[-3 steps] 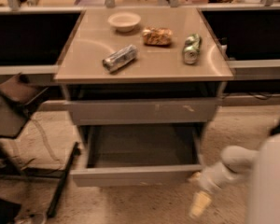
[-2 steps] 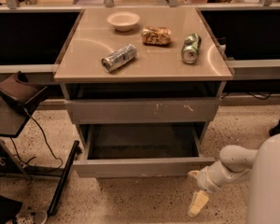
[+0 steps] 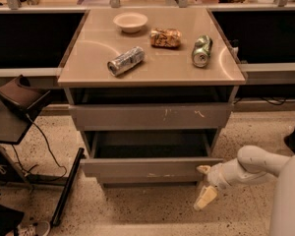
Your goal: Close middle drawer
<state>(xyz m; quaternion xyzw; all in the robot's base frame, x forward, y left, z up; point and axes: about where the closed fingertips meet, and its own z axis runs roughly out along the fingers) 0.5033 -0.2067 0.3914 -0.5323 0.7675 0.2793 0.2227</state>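
Observation:
The middle drawer (image 3: 152, 168) is a wide grey drawer with a plain front. It stands partly open below the scratched top drawer front (image 3: 150, 116), and its dark inside shows. My gripper (image 3: 205, 184) is at the right end of the middle drawer's front, low on the cabinet's right side, on my white arm (image 3: 250, 167). Its fingers are apart. The upper fingertip (image 3: 203, 169) touches the front's right end and the lower one (image 3: 206, 198) hangs below it. The gripper holds nothing.
On the cabinet top (image 3: 88, 58) are a white bowl (image 3: 131, 21), a snack bag (image 3: 165, 38), a green can (image 3: 201, 51) and a silver can (image 3: 126, 60), both lying down. A black stand (image 3: 66, 191) and a cable (image 3: 44, 146) are at the left on the speckled floor.
The middle drawer has slid inward and sticks out less than before. My gripper has moved up and toward the cabinet with the drawer front.

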